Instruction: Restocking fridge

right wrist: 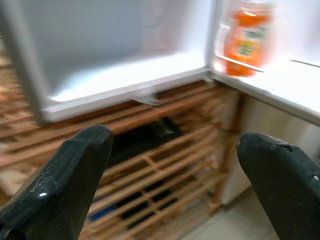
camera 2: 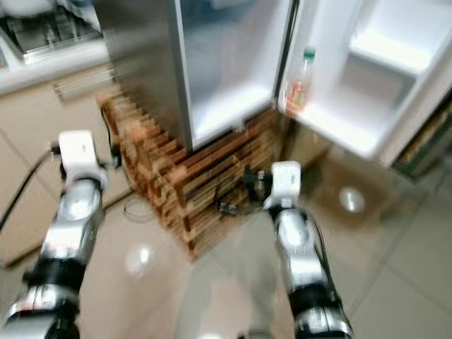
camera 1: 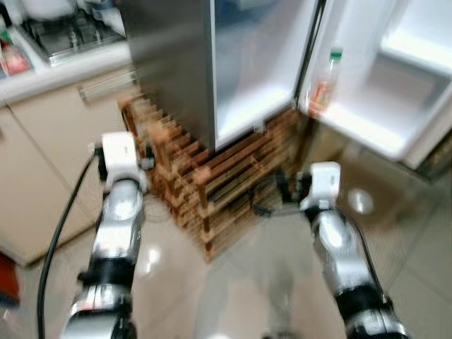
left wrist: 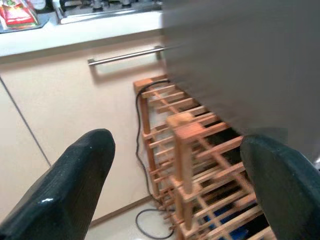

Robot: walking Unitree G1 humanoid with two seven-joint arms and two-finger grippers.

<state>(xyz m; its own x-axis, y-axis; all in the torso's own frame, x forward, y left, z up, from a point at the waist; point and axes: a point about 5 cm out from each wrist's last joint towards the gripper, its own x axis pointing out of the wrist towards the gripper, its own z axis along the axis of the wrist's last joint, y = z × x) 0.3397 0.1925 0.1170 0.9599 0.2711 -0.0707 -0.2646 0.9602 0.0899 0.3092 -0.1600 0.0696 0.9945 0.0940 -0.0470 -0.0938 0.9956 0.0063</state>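
You are facing an open fridge that stands on a wooden slatted rack; the head views are blurred. The fridge door is swung wide to your right, and an orange bottle with a green cap stands upright on the door's lowest shelf, close to the hinge side. The inner compartment you can see looks bare and white.

Your left gripper is held out in front of the rack's left end, near the pale cabinet with a metal handle; its jaws are spread wide with nothing between them. Your right gripper is raised before the rack just under the fridge's lower edge, jaws also spread wide and holding nothing; in the right wrist view the bottle sits beyond them, well apart. A black cable trails down beside the rack to the tiled floor.
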